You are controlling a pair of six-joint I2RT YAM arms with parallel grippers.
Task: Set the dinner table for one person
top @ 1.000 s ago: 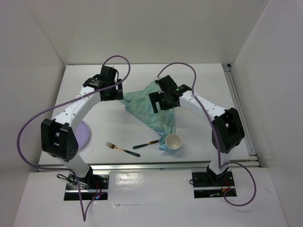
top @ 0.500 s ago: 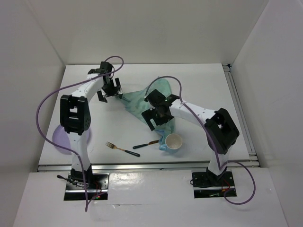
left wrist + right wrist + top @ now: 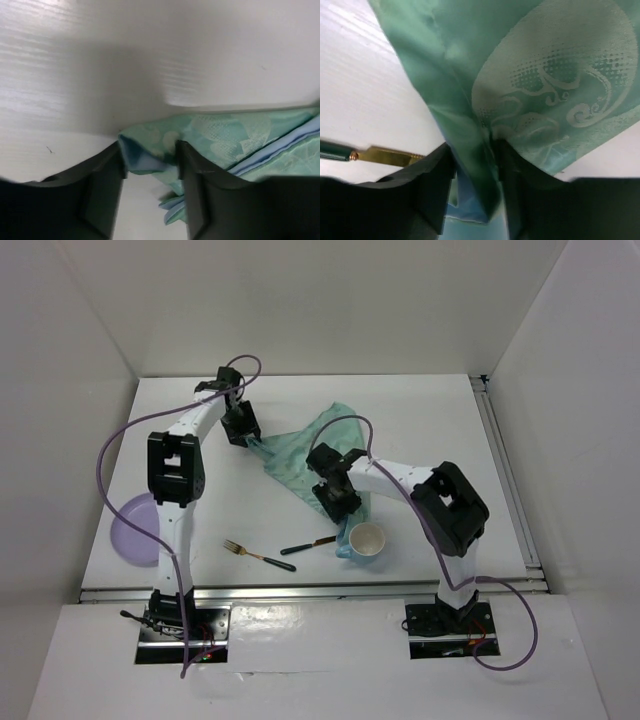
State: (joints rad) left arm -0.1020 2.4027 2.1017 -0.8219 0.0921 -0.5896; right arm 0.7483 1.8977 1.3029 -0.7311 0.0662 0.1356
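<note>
L tool (image 3: 150,156) & R tool (image 3: 472,160) each pinch teal mat (image 3: 300,452); cup (image 3: 367,539) upright at mat's near corner.

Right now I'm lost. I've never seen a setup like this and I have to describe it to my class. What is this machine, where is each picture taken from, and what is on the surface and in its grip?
The machine is a pair of robot arms, a left arm and a right arm, bolted at the near edge of a white table. The wide picture looks down from above and behind them. The two close-ups come from a camera on each wrist, so the dark shapes at the bottom are that arm's own fingers. On the table lie a teal cloth mat, a cup, a fork, a knife and a purple plate near the left edge. The left gripper pinches a corner of the mat. The right gripper pinches a fold nearer the cup. Nothing else is held.
</note>
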